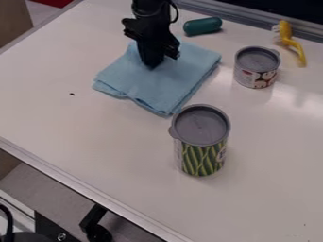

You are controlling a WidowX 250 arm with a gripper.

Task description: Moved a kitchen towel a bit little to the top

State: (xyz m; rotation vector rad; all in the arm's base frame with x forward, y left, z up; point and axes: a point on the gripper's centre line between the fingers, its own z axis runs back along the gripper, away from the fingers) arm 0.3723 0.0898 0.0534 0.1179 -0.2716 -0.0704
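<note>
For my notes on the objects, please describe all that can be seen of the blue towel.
The towel is light blue, looks like soft cloth, and lies flat, folded into a rough square with layers showing at its near edges. It sits toward the top of the white table, turned at an angle. The gripper comes down over its upper part. Its near corner is close to the can with green stripes.

No legible text from where I stand; marks on the tall can (200,140) and short can (257,67) are too small to read.
</note>
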